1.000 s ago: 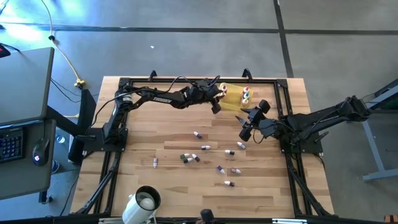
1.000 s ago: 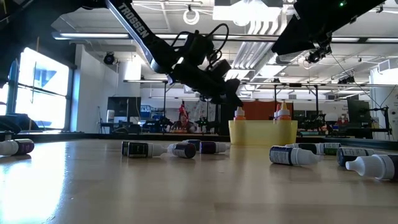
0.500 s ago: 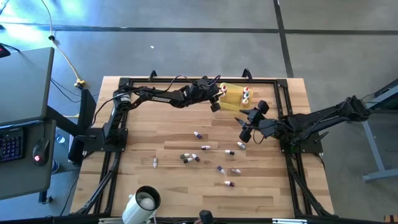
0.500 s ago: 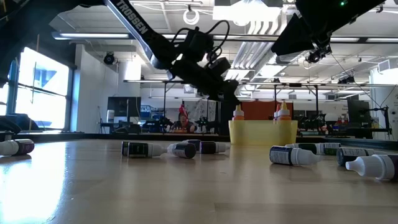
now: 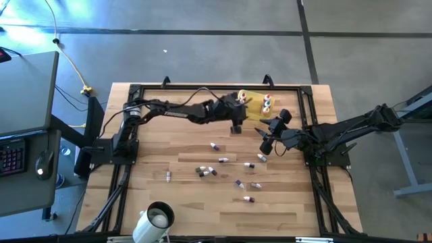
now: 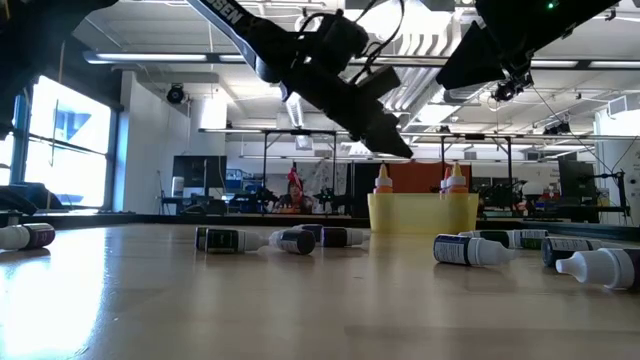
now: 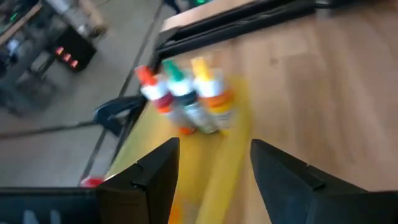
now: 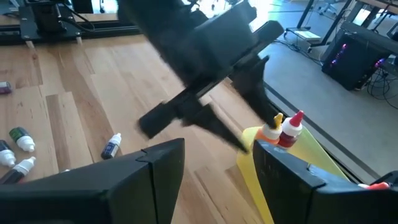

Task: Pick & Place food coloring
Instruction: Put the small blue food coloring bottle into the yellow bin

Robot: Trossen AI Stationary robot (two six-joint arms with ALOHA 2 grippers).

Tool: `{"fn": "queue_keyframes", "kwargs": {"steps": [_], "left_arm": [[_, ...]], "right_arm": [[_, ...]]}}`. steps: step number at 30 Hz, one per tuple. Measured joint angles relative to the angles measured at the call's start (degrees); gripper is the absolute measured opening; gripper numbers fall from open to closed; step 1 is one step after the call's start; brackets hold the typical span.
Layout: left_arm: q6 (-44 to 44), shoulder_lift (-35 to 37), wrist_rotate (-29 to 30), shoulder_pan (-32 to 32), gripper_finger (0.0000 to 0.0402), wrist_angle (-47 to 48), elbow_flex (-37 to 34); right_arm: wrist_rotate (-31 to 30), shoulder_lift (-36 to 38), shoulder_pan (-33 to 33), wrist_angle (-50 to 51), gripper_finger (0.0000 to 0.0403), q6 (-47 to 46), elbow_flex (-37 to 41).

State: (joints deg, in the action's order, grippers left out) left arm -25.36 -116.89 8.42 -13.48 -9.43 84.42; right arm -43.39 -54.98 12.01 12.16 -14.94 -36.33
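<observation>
Three food coloring bottles (image 7: 186, 102) with red, green and yellow caps stand upright in the translucent yellow tray (image 5: 251, 106) by the far edge. Several more small bottles (image 5: 223, 160) lie on their sides across the middle of the table, also seen in the low view (image 6: 470, 249). My left gripper (image 5: 236, 126) hovers open and empty over the tray's left end, well above the wood (image 6: 393, 148). My right gripper (image 5: 265, 140) hangs open to the right of it, above the loose bottles, holding nothing.
A white round mug (image 5: 155, 219) lies near the table's near edge, left of centre. Black frame rails (image 5: 125, 162) run along the table's left, right and far sides. Bare wood lies between the tray and the scattered bottles.
My left gripper has drawn back toward the near edge and risen, staying open. The bottles and the tray have kept their places.
</observation>
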Motion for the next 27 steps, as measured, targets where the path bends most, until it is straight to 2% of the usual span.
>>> {"fn": "queue_keyframes", "kwargs": {"steps": [4,11,16,21,23,27], "left_arm": [[-1.38,-0.02,-1.18,0.51,0.0194,0.43,0.00],[-1.28,-2.42,-6.97,-2.11,0.0195,0.27,0.63],[1.45,-3.51,-7.40,-2.78,0.0195,3.15,2.16],[1.07,-1.66,-6.10,-0.66,0.0195,3.83,2.12],[0.63,-0.16,-3.44,0.11,0.0195,4.11,2.32],[0.61,3.79,4.30,1.68,0.0195,10.84,2.23]], "right_arm": [[0.23,0.00,0.00,-0.04,0.0185,0.00,-0.01],[0.27,0.00,0.00,-0.96,0.0185,0.00,0.01],[0.75,0.00,0.00,-1.01,0.0185,0.00,-0.01],[8.02,-0.18,-0.02,2.84,0.0185,-0.66,0.02],[12.23,-0.20,-0.02,4.31,0.0185,-3.16,-0.01],[20.78,-0.43,0.02,9.49,0.0185,-10.39,-0.01]]}}
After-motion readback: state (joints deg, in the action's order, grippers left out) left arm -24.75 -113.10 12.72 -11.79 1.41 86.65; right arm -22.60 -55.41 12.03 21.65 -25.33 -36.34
